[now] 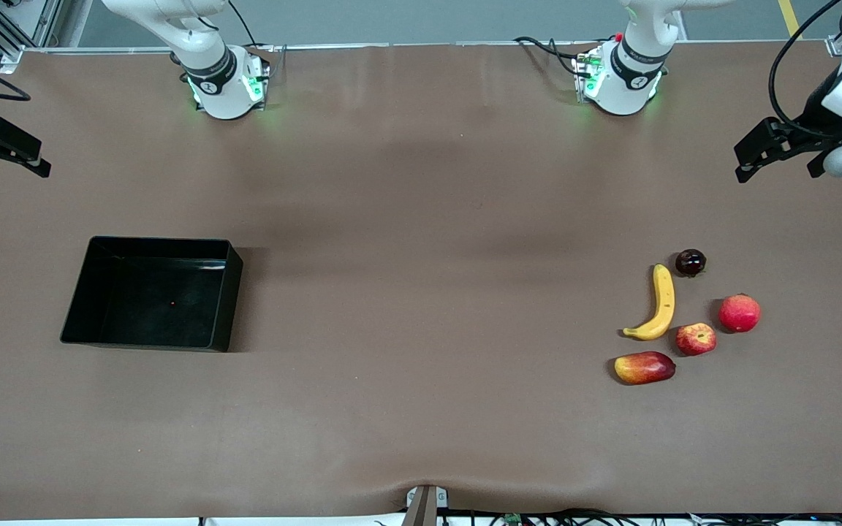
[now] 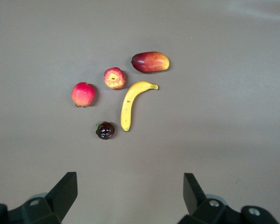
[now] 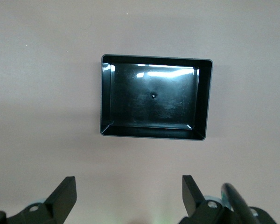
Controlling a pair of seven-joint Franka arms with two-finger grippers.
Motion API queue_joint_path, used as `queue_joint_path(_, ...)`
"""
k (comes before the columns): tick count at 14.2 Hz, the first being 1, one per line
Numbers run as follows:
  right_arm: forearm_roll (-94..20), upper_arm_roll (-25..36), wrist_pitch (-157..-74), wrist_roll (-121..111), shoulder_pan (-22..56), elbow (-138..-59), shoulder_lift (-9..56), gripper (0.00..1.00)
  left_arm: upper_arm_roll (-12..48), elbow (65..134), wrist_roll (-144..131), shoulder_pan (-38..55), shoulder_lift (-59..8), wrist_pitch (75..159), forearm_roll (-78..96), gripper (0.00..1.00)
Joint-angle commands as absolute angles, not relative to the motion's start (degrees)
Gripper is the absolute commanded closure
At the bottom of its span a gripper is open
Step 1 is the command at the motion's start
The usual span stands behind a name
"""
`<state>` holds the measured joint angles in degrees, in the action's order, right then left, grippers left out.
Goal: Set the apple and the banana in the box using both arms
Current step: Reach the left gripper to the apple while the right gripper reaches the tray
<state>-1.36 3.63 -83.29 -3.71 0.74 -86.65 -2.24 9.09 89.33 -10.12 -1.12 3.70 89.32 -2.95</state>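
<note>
The yellow banana (image 1: 661, 303) lies toward the left arm's end of the table. The small streaked apple (image 1: 696, 339) sits beside it, slightly nearer the front camera. Both show in the left wrist view, the banana (image 2: 130, 105) and the apple (image 2: 114, 78). The black box (image 1: 225, 307) stands empty toward the right arm's end and shows in the right wrist view (image 3: 203, 98). My left gripper (image 1: 775, 157) (image 2: 129, 179) is open and empty, raised beside the fruit group. My right gripper (image 1: 4, 157) (image 3: 129, 182) is open and empty, raised beside the box.
A plain pinkish-red round fruit (image 1: 740, 313) (image 2: 83, 94), an oblong red-and-yellow fruit (image 1: 645, 367) (image 2: 150, 62) and a small dark round fruit (image 1: 690, 262) (image 2: 105, 130) lie close around the banana and apple. Brown tabletop stretches between fruit and box.
</note>
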Motion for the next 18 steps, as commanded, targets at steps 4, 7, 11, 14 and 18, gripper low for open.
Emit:
queue_joint_path(4, -2.3, 3.7, -83.9, -4.1, 0.7, -87.0, -2.3, 0.0, 9.1, 87.2, -8.9, -2.4, 1.0, 87.7, -3.2, 0.0)
queue_joint_path(7, -1.9, 3.7, -83.8, -4.0, 0.4, -86.1, 0.1, 0.0, 8.2, 86.3, -9.0, -3.2, -5.1, 93.0, -2.5, 0.0)
queue_joint_path(11, -1.4, 4.0, -83.9, -4.2, -2.5, -84.9, 4.7, 0.0, 8.0, 87.0, -8.7, -3.2, -14.1, 103.2, -4.9, 0.0)
queue_joint_path(14, -1.4, 4.0, -87.0, -8.9, -6.5, -85.3, 10.5, 0.0, 8.1, 88.1, -8.4, -3.1, -20.5, 111.2, -10.5, 0.0)
queue_joint_path(18, -1.9, 4.0, -94.5, -19.1, -12.6, -86.7, 19.7, 0.0, 8.1, 93.9, -9.5, -6.2, -25.7, 124.3, -10.5, 0.0)
